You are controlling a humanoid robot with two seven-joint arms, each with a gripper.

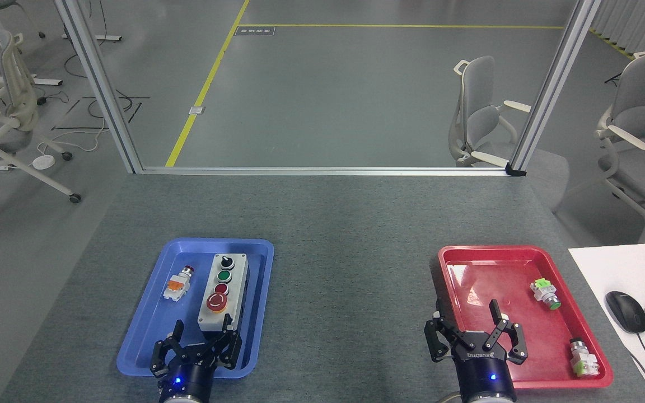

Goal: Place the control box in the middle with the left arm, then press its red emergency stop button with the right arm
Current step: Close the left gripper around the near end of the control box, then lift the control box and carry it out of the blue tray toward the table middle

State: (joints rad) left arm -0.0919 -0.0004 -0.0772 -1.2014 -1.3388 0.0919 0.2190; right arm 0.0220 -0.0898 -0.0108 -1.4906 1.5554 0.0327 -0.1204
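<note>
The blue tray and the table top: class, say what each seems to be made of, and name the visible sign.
The blue tray looks like moulded plastic: uniform colour, rounded raised rim, faint sheen. The table top seems covered in grey felt or carpet-like fabric: matt, speckled, no reflections. Neither can be confirmed by sight alone.

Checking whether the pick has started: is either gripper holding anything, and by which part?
Nothing is held. The left gripper is open at the near end of the control box; the right gripper is open and empty.
</note>
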